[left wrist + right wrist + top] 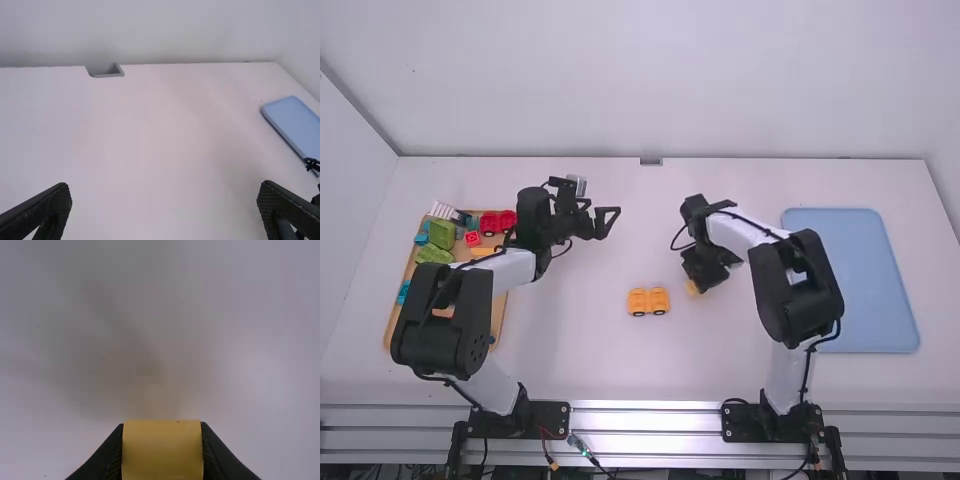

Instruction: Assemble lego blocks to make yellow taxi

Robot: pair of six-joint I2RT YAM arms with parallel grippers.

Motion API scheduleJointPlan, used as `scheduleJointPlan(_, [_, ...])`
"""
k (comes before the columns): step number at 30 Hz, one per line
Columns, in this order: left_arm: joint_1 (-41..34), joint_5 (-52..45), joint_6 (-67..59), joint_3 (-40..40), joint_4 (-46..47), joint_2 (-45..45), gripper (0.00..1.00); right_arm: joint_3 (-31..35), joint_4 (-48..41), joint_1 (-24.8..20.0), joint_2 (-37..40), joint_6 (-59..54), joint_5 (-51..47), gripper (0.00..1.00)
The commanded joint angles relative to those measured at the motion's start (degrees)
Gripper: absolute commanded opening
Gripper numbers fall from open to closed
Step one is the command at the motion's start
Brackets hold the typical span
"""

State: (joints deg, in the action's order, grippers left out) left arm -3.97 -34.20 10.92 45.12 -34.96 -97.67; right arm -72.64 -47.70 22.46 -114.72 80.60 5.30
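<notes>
Gripping yellow squarish plastic block (162,452) by its sides: black R gripper (161,425), prob. so underside was free for yellow wheeled plastic chassis (648,301). Black L gripper (164,192): fingers were spread.

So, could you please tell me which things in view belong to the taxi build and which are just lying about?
For the taxi:
yellow wheeled piece, on the table
yellow block, held in the right gripper

Probably just lying about:
green blocks and red blocks, in the wooden tray
blue tray
</notes>
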Motion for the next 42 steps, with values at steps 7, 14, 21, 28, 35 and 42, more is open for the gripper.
scheduleJointPlan(7, [0.04,-0.26,0.17,-0.04,0.24,-0.11,0.99,1.46,-1.95,0.74,1.57,9.09,0.61,0.0])
scheduleJointPlan(14, [0.09,-0.24,0.15,-0.04,0.48,-0.11,0.99,2.21,-4.87,0.85,1.57,14.95,0.61,0.2])
scheduleJointPlan(21, [0.07,-0.79,0.11,-0.04,1.09,-0.11,0.99,7.78,4.09,0.46,1.57,16.48,3.89,0.18])
scheduleJointPlan(28, [0.04,-0.7,0.15,-0.04,1.6,-0.11,0.99,10.36,9.33,0.28,1.57,16.46,5.16,0.33])
scheduleJointPlan(35, [0.28,-0.83,0.13,-0.04,1.53,-0.11,0.99,8.68,7.34,0.31,1.57,13.88,5.29,0.66])
scheduleJointPlan(42, [0.37,-0.7,-0.04,-0.04,1.53,-0.11,0.99,2.47,0.31,-1.05,1.57,9.2,4.98,0.7])
